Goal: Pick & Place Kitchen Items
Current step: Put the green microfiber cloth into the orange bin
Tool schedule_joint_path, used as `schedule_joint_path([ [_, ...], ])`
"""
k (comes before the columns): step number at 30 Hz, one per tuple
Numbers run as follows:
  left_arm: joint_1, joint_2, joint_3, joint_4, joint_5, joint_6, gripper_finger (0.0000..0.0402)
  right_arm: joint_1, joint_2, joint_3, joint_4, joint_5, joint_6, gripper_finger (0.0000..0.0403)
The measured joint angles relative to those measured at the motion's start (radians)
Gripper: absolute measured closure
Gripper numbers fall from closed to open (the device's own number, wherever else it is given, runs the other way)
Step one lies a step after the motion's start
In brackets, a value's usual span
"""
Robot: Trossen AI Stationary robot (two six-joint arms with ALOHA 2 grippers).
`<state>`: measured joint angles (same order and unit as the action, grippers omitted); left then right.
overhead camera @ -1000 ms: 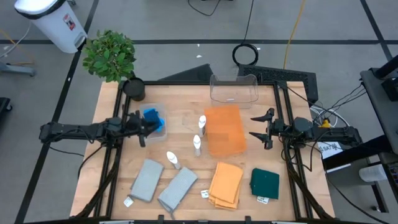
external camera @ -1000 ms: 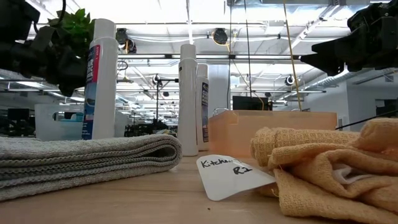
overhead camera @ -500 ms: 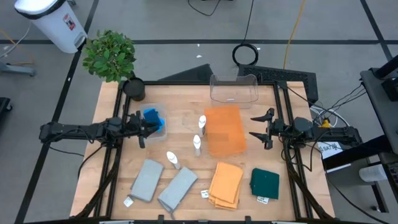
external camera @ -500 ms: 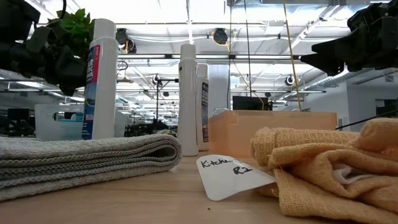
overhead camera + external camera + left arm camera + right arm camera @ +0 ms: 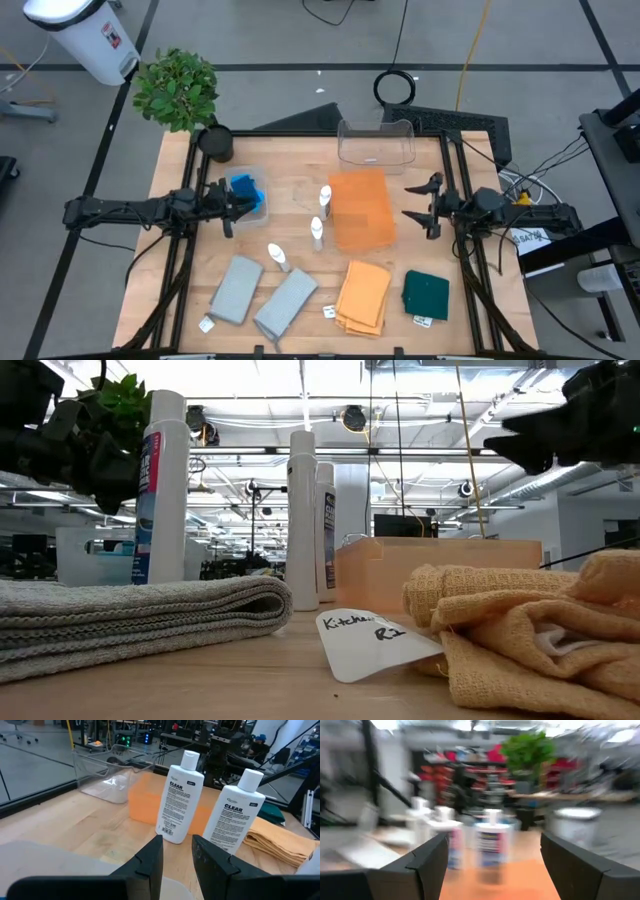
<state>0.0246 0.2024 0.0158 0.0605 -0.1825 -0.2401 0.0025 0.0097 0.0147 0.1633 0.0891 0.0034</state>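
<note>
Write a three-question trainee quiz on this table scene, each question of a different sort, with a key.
1. True or false: the dark green folded cloth lies on the orange rectangular tray.
2. Multiple choice: the blue rectangular sponges sit in A) the clear plastic bin beside the left gripper; B) the empty clear plastic bin at the far edge; C) the orange tray.
3. How many white bottles with blue labels stand on the wooden table?

Key: 1 false, it lies on the table near the front edge, by the right arm's side. 2 A. 3 three.
</note>
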Motion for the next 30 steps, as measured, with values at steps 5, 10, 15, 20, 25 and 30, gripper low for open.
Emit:
schedule_joint_path([
  [5, 0.000, 0.000, 0.000, -0.001, 0.000, 0.000, 0.0293, 0.000, 0.006, 0.000, 0.091, -0.043, 0.152, 0.0124],
  [10, 0.000, 0.000, 0.000, 0.000, 0.000, 0.000, 0.0293, 0.002, 0.011, 0.000, 0.177, -0.065, 0.247, 0.0124],
  [15, 0.000, 0.000, 0.000, -0.003, 0.000, 0.000, 0.0293, 0.002, 0.011, -0.001, 0.309, -0.065, 0.247, 0.0124],
  [20, 0.000, 0.000, 0.000, -0.003, 0.000, 0.001, 0.0293, 0.002, 0.011, -0.001, 0.363, -0.063, 0.247, 0.0124],
  [25, 0.000, 0.000, 0.000, -0.003, 0.000, 0.000, 0.0293, 0.001, 0.012, -0.001, 0.384, -0.051, 0.248, 0.0124],
  [30, 0.000, 0.000, 0.000, -0.003, 0.000, 0.001, 0.0293, -0.001, 0.038, 0.073, 0.333, -0.086, 0.390, 0.0124],
])
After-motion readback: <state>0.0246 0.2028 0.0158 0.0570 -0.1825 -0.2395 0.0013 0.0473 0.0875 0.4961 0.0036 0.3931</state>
